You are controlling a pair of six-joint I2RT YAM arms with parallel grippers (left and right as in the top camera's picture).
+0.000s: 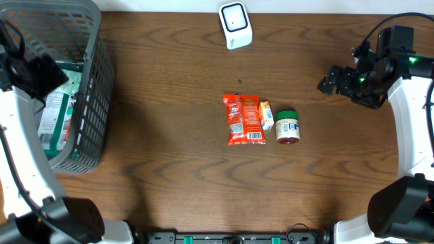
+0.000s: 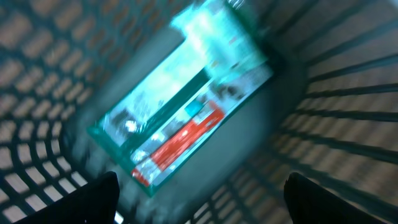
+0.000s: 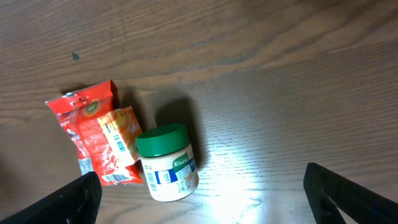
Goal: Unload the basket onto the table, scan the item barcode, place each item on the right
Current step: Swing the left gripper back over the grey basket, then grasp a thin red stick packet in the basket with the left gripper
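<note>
- My left gripper [image 2: 202,208] is spread wide, grasping nothing, above the teal box [image 2: 180,102] lying flat in the basket [image 1: 95,81] at the left.
- My right gripper [image 3: 202,202] is also released, hovering right of the jar [image 3: 165,165], red packet [image 3: 90,134] and orange sachet [image 3: 121,130] at mid-table, nearer than the scanner [image 1: 235,25].
- They lie crowded, so grabbing the jar could drag the sachet or cover its barcode.

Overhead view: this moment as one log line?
left hand: open over box in basket | right hand: open, empty | pouch, packet, jar: on table
</note>
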